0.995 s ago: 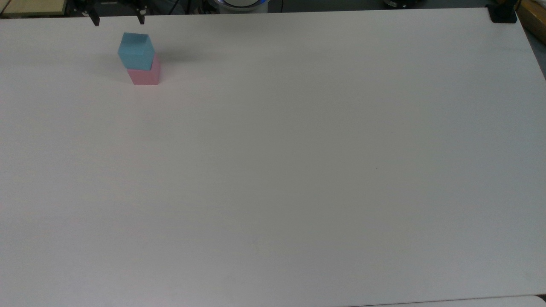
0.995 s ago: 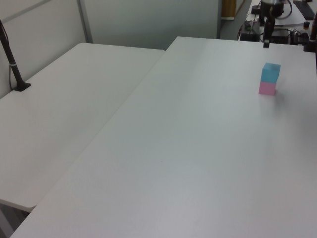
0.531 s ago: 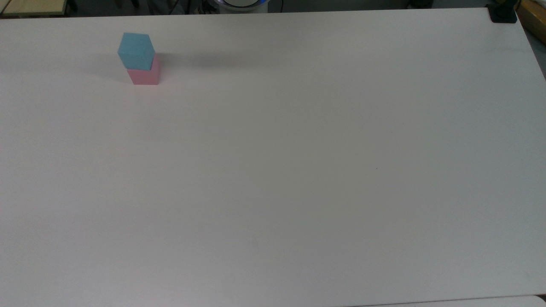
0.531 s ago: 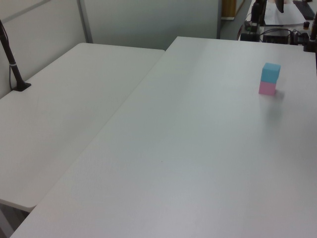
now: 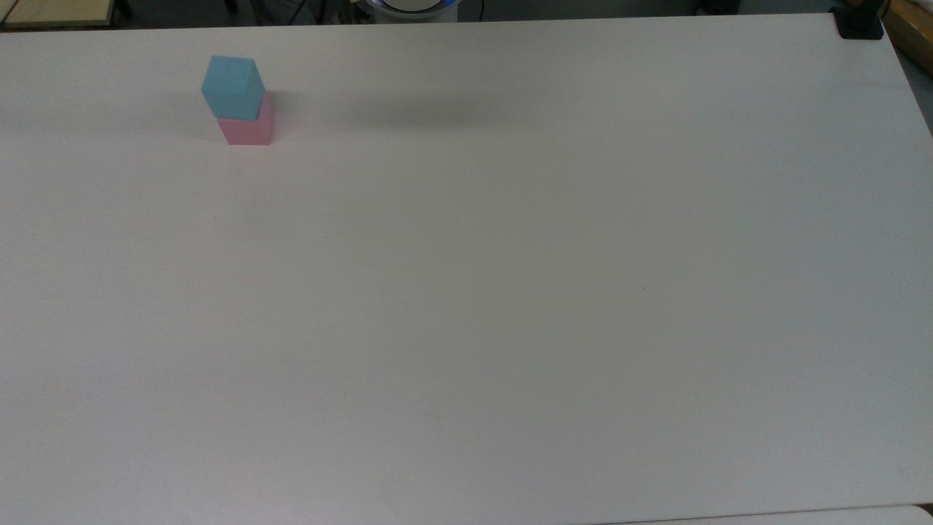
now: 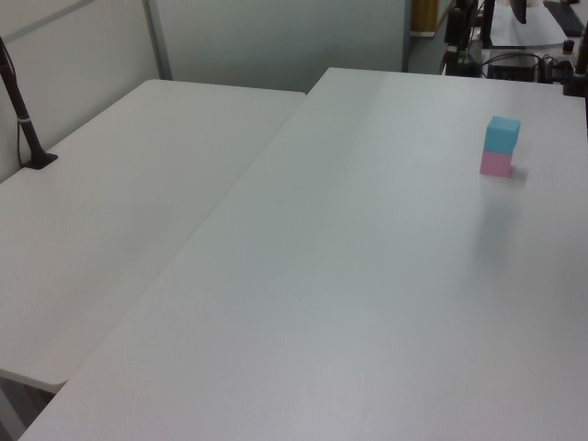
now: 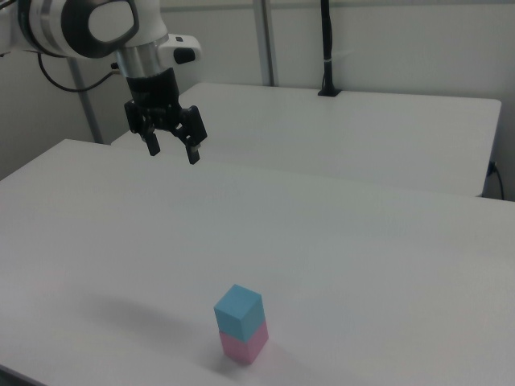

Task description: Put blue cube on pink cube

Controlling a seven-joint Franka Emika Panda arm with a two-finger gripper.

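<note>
Blue cube (image 7: 238, 311) stacked on pink cube (image 7: 243, 344).
Gripper (image 7: 172, 151) hangs high above the counter (image 7: 338, 241), jaws wide, empty.

One small light sky-blue matte cube (image 5: 233, 87) (image 6: 502, 134) (image 7: 238, 311), one small pale pink matte cube (image 5: 248, 129) (image 6: 496, 163) (image 7: 243, 345), and two white tables (image 7: 338, 217) (image 7: 386, 129).

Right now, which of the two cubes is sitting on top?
The blue cube. It rests on the pink cube, which sits directly on the table. The pincer is open, raised and well away from the stack.
</note>
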